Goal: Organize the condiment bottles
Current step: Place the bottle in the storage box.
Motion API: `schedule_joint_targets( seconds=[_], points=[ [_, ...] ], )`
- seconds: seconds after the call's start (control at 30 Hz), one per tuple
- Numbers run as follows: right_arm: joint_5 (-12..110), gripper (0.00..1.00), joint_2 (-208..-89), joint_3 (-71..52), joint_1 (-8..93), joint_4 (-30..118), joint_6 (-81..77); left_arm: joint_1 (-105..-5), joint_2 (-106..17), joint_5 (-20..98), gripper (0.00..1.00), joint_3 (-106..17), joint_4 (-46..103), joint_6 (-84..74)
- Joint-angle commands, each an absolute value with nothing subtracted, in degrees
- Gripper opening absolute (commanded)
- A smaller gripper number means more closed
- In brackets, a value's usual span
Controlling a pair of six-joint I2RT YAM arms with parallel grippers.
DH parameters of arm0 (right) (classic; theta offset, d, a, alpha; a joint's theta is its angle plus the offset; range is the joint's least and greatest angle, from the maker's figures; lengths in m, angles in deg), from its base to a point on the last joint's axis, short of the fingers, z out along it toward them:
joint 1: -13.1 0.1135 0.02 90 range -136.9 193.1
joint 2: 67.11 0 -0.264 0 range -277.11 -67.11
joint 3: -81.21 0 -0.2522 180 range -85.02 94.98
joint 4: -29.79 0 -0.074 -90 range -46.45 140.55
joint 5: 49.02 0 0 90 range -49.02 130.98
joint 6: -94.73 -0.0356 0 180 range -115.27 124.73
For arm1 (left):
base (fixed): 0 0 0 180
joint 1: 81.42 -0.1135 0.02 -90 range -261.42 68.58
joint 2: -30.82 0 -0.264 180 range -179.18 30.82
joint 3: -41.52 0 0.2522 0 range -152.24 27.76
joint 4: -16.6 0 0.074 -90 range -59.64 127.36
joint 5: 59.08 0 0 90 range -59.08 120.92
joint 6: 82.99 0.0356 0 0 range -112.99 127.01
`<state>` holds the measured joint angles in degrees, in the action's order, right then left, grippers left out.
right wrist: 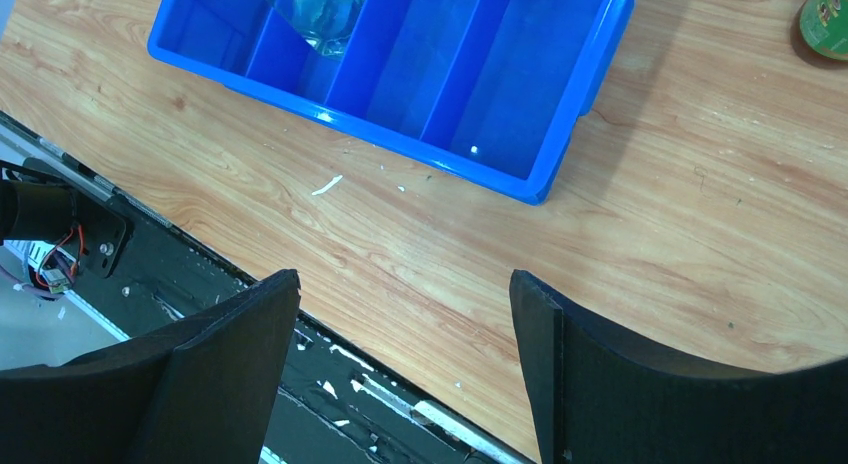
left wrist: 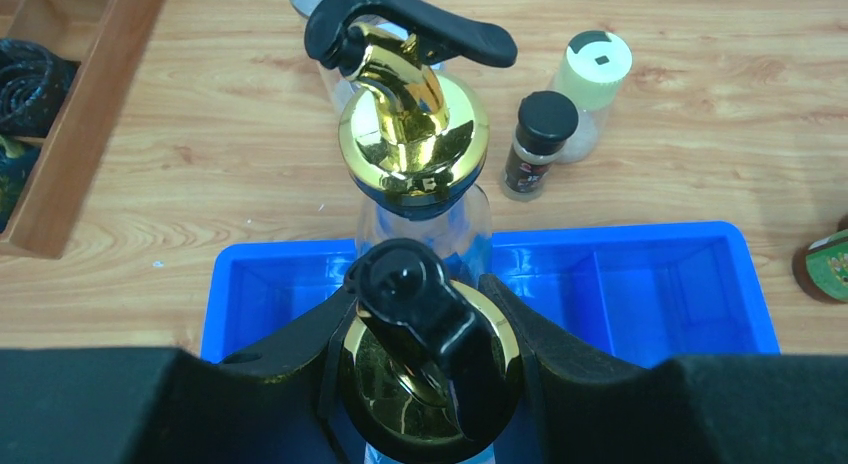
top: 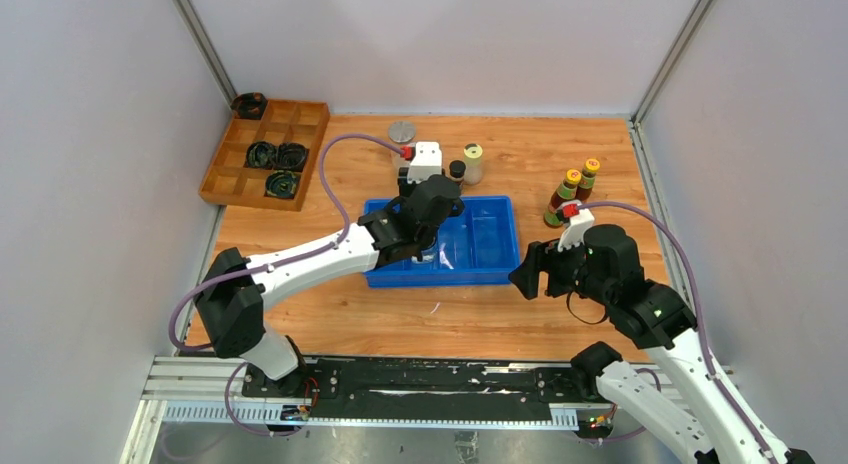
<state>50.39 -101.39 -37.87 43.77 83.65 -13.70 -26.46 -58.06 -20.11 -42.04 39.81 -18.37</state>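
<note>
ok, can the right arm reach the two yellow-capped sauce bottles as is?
Probably yes. The right pincer is open and empty, and the yellow-capped sauce bottles stand on bare table just beyond it, nothing between; it must turn, though.

The white left arm with black joints and the matching right arm are each carrying a thin purple cable. A small green light is glowing on the right arm. The right gripper is showing broad matte black fingers.
</note>
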Motion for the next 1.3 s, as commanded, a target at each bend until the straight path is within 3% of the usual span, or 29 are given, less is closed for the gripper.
schedule_joint_targets(
  seconds=[0.0,0.13,0.27,0.4,0.87,1.17,1.2,1.23,1.27],
  points=[
    [50.13,0.83,-101.41,-38.54,44.61,83.29,-13.50,-27.10,-58.74,-19.38,0.31,-43.43,37.43,-21.04],
    [50.11,0.83,-101.72,-38.80,44.60,83.12,-13.51,-27.10,-59.27,-18.94,0.33,-43.74,38.49,-22.20],
    [50.05,0.83,-101.95,-38.95,44.51,82.80,-13.37,-27.10,-58.32,-17.92,0.48,-43.40,39.84,-23.62],
    [50.50,0.83,-102.44,-39.51,44.51,81.91,-13.48,-27.10,-56.96,-17.46,0.57,-43.07,41.48,-24.49],
    [51.27,0.83,-102.97,-40.85,44.57,80.26,-14.14,-25.70,-49.87,-16.95,0.66,-44.58,47.18,-23.44],
    [44.50,0.83,-106.63,-40.07,44.52,79.66,-15.46,-21.75,-35.97,-19.11,0.68,-43.85,56.48,-21.79],
    [41.43,0.83,-107.86,-38.66,44.49,80.60,-15.37,-21.75,-34.06,-20.07,0.74,-42.35,57.51,-22.38],
    [37.27,0.83,-109.08,-37.04,44.48,81.42,-15.24,-21.74,-32.14,-20.62,0.94,-40.82,58.35,-22.92],
    [34.23,0.84,-110.57,-35.32,44.47,82.20,-14.98,-21.74,-30.08,-20.94,1.00,-38.63,59.38,-23.78]
  ],
)
